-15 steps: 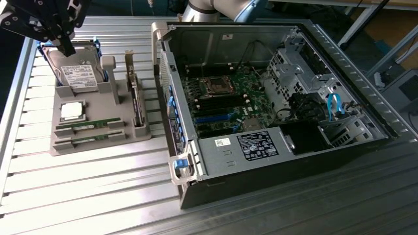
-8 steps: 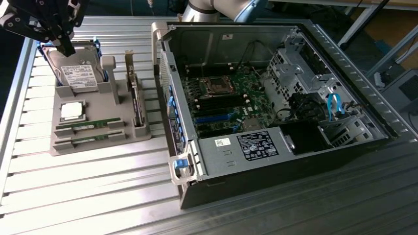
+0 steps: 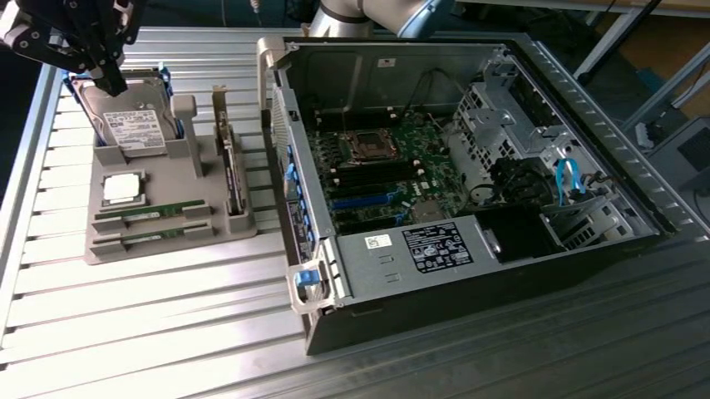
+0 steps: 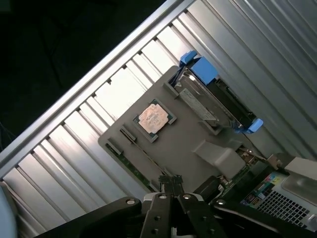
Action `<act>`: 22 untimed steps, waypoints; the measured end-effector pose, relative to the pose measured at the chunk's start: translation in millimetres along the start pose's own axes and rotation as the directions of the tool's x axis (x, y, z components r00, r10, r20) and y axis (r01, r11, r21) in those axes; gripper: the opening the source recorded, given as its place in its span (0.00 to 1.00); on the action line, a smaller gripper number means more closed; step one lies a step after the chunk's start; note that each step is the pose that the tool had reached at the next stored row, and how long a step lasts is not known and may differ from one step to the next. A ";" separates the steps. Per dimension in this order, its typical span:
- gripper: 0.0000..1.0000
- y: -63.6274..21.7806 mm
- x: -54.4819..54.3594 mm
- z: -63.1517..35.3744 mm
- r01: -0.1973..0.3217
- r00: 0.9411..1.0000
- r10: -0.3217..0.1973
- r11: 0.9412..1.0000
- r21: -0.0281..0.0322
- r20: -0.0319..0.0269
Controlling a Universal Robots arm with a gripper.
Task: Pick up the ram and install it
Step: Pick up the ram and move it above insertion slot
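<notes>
Black robot gripper (image 4: 170,181), fingers pressed together and empty, hangs over the grey moulded parts tray (image 3: 166,179).

It hovers high above the tray, with the silver hard drive in its blue bracket (image 3: 133,125) at the tray's far end. The ram (image 3: 152,208), a long thin green circuit-board stick, stands on edge in a slot at the opposite end, beyond the square silver processor (image 3: 122,189), probably so its top edge can be pinched. A second stick (image 3: 155,231) lies parallel just beside it. The open black computer case (image 3: 466,166) lies close on the exterior view's right, board facing up. The ribbed aluminium table (image 3: 133,332) leaves room on the other side.
</notes>
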State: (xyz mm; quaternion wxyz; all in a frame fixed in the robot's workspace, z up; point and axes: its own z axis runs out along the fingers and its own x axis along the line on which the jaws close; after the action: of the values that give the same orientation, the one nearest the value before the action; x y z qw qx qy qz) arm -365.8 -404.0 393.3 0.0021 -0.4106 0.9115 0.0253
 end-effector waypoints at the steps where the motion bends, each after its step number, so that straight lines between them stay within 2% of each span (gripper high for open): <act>1: 0.10 0.0 0.0 0.0 0.009 1.000 -0.009 1.000 0.000 0.000; 7: 0.10 0.1 0.1 0.0 0.085 0.996 -0.085 0.996 -0.002 -0.004; 14: 0.10 0.2 0.2 0.0 0.152 0.988 -0.152 0.988 -0.004 -0.006; 16: 0.10 0.3 0.2 0.0 0.182 0.983 -0.182 0.983 -0.005 -0.008; 19: 0.10 0.3 0.3 0.0 0.244 0.970 -0.244 0.970 -0.007 -0.010; 22: 0.10 0.3 0.3 0.0 0.274 0.962 -0.274 0.962 -0.008 -0.011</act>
State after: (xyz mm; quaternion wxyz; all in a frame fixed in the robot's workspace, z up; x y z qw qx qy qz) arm -366.2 -404.1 393.3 -0.0014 -0.5330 0.8457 0.0254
